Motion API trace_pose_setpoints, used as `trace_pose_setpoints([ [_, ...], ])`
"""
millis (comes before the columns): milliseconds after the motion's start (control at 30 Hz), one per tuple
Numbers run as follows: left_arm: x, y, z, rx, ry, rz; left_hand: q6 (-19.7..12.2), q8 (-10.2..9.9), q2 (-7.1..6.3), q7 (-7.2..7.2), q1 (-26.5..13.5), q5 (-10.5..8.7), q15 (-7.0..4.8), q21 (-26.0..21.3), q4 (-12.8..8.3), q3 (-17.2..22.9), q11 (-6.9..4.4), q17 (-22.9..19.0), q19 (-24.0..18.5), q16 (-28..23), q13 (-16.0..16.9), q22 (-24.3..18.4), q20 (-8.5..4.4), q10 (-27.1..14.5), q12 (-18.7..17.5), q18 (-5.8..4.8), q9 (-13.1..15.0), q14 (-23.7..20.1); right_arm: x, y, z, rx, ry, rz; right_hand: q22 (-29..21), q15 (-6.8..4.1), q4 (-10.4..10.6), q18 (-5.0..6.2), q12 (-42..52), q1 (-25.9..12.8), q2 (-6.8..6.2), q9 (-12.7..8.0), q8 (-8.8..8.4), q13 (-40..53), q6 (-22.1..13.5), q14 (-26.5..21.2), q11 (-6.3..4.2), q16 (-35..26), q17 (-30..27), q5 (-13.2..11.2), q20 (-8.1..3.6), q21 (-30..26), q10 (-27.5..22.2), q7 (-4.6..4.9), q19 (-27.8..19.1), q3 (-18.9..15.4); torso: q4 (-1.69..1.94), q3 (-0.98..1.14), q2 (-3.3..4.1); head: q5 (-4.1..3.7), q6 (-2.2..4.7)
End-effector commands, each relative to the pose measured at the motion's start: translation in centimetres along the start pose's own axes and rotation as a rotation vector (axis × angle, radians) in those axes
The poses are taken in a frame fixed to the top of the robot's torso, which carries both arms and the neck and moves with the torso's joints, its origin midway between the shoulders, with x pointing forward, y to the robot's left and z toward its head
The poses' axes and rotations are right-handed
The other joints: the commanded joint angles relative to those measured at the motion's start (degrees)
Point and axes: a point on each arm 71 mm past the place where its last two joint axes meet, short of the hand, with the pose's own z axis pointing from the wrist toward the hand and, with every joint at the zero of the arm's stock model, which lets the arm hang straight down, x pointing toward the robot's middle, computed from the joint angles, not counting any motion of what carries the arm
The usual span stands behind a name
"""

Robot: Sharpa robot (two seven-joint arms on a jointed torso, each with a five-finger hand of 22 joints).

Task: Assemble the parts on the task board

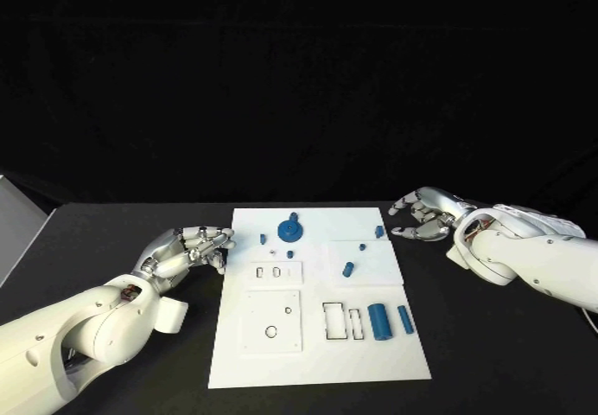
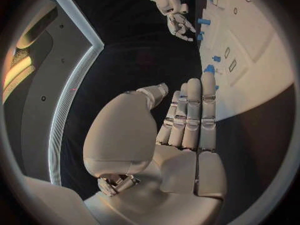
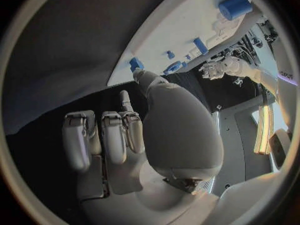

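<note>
Both hands empty, sitting either side of the task board (image 1: 318, 363)
Left hand (image 1: 194, 248) fingers loosely apart, right hand (image 1: 423, 216) same, nothing held.

Lighting: dim room, black table (image 1: 486, 346) and dark backdrop; light from above falls brightest on the white task board (image 1: 318, 346), evenly lit, faint shadows beside its blue parts. Wrist views: strong fisheye bending toward the circle's rim, dark vignette; a warm light strip (image 2: 19, 67) glows near the rim. Focus: head view sharp.
</note>
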Motion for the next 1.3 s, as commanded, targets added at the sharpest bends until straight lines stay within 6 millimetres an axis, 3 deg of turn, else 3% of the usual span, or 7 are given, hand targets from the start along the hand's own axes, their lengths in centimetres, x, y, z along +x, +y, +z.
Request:
trace_pose_setpoints([
  [33, 0.3, 0.0, 0.0, 0.006, 0.024, 0.005, 0.1, 0.03, -0.25, -0.27, -0.11, 0.15, -0.07, 0.29, -0.29, 0.03, -0.13, 0.06, -0.2, 0.31, 0.08, 0.09, -0.11, 0.27, 0.27, 0.42, 0.08, 0.32, 0.3, 0.1, 0.2, -0.008, 0.039, 0.022, 13.18, -0.17, 0.0, -0.72, -0.21, 0.29, -0.14, -0.07, -0.29, 13.32, -0.43, 5.21, -0.04, 0.29, 11.47, -0.27, -0.15, 0.34, 4.06, 0.15, 5.26, -0.25, 0.03, -0.1, -0.01, -0.17, -0.17],
  [200, 0.3, 0.0, 0.0, 0.001, 0.019, 0.014, 0.11, 0.04, -0.25, -0.3, -0.13, 0.15, -0.1, 0.41, -0.33, 0.04, -0.16, 0.1, -0.16, 0.42, 0.13, 0.15, -0.14, 0.34, 0.33, 0.42, 0.09, 0.43, 0.6, 0.1, 0.5, 0.002, 0.062, 0.024, 13.29, -0.13, 0.23, -0.76, 0.03, 0.17, 0.2, -0.03, -0.23, 13.53, -0.27, 5.24, 0.01, 0.34, 11.62, -0.26, -0.13, 0.45, 4.28, 0.21, 5.3, -0.42, 0.07, -0.13, 0.01, -0.07, -0.22],
  [467, 0.3, 0.0, -0.1, -0.002, 0.017, 0.02, 0.16, 0.04, -0.27, -0.51, -0.36, 0.15, -0.38, 1.45, -0.56, 0.1, -0.45, 0.42, 0.26, 1.31, 0.54, 0.62, -0.39, 0.98, 0.91, 0.44, 0.24, 1.4, 1.3, 0.6, 0.9, 0.003, 0.091, 0.029, 13.3, -0.09, 0.44, -0.76, 0.13, 0.05, 0.43, 0.03, -0.1, 13.61, 0.0, 5.26, 0.04, 0.38, 11.7, -0.23, -0.11, 0.46, 4.38, 0.25, 5.31, -0.55, 0.08, -0.02, 0.07, -0.03, -0.54],
  [600, 0.3, 0.0, 0.0, -0.002, 0.019, 0.021, 0.19, 0.05, -0.25, -0.58, -0.42, 0.15, -0.48, 1.87, -0.66, 0.14, -0.54, 0.56, 0.43, 1.66, 0.7, 0.82, -0.48, 1.14, 1.13, 0.44, 0.29, 1.77, 1.5, 0.9, 1.1, 0.001, 0.094, 0.031, 13.34, -0.07, 0.58, -0.77, 0.24, -0.08, 0.53, 0.05, -0.05, 13.7, 0.12, 5.29, 0.06, 0.42, 11.82, -0.16, -0.09, 0.5, 4.48, 0.27, 5.32, -0.65, 0.13, -0.1, 0.0, -0.12, -0.53],
  [1000, 0.4, 0.0, 0.0, -0.002, 0.021, 0.022, 0.25, 0.07, -0.23, -0.63, -0.45, 0.15, -0.57, 2.25, -0.77, 0.18, -0.61, 0.69, 0.58, 1.98, 0.84, 1.0, -0.57, 1.23, 1.3, 0.44, 0.35, 2.1, 1.9, 1.2, 1.3, -0.004, 0.111, 0.022, 13.51, -0.03, 0.86, -0.81, 0.51, -0.06, 0.99, 0.15, 0.18, 13.93, 0.65, 5.32, 0.07, 0.47, 11.94, 0.58, -0.04, 0.66, 4.73, 0.28, 5.39, -0.71, 0.0, -0.02, 0.04, 0.12, -0.67],
  [1300, 0.4, 0.0, 0.0, -0.002, 0.022, 0.021, 0.25, 0.07, -0.23, -0.63, -0.48, 0.15, -0.58, 2.33, -0.78, 0.18, -0.62, 0.71, 0.61, 2.04, 0.86, 1.04, -0.58, 1.23, 1.33, 0.43, 0.35, 2.16, 2.1, 1.2, 1.4, -0.001, 0.117, 0.012, 13.65, -0.19, 1.16, -0.85, 0.73, 0.21, 1.81, 0.48, 1.11, 14.11, 2.38, 5.35, -0.14, 0.5, 12.06, 1.42, -0.13, 0.79, 4.94, 0.03, 5.45, -0.25, 0.09, -0.07, -0.03, -0.15, -0.92],
])
